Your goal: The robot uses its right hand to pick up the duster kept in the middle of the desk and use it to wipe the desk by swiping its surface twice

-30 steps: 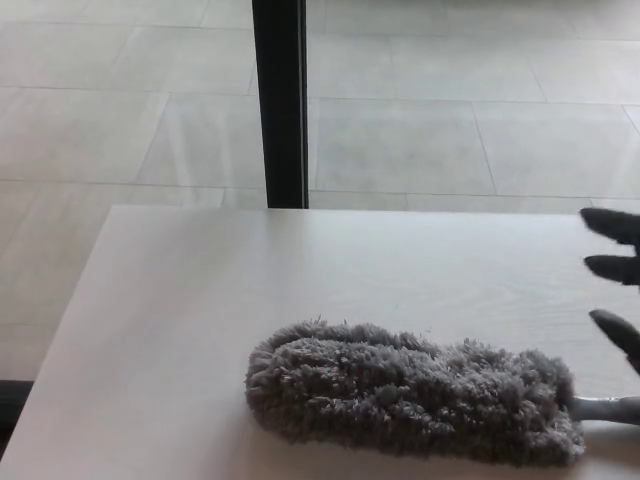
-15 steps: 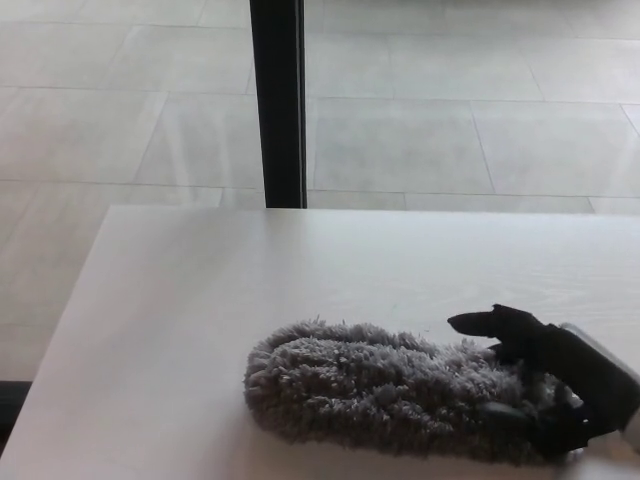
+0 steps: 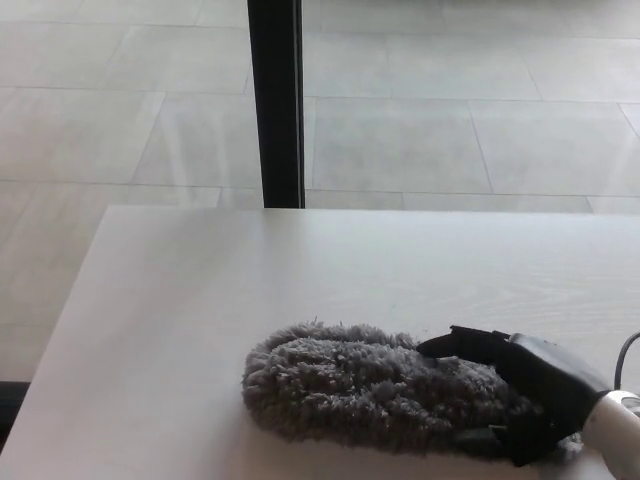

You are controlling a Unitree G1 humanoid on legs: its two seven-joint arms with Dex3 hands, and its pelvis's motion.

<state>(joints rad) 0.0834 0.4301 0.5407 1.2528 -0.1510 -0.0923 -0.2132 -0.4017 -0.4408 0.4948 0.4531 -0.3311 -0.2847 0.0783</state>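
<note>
Duster, a fluffy grey microfibre head of oblong shape (image 3: 370, 390), lies flat on the pale wood-grain desk (image 3: 250, 280). It sits near the desk's front edge, its long axis running left to right, rounded end toward the left. Its handle end, to the right, is covered by the hand and cannot be made out.

Right hand, black with thick fingers (image 3: 520, 385), comes in from the lower right corner over the duster's right end. One finger (image 3: 465, 343) reaches leftward across the top of the pile, resting on the fibres. The rest of the hand wraps down over the far-right part of the duster, fingers drawn in around that end; the hold looks closed on the duster, though the contact underneath is hidden by the fibres. A pale grey wrist section (image 3: 620, 425) and a thin dark cable (image 3: 625, 355) show just right of the hand.

Left hand: does not show.

Desk surface left of the duster and behind it is bare wood. No containers show on the desk.

Behind the desk's far edge: a floor of large light-grey tiles (image 3: 450, 130), and a black upright post (image 3: 275, 100) standing just beyond that edge, left of the duster's midpoint.
</note>
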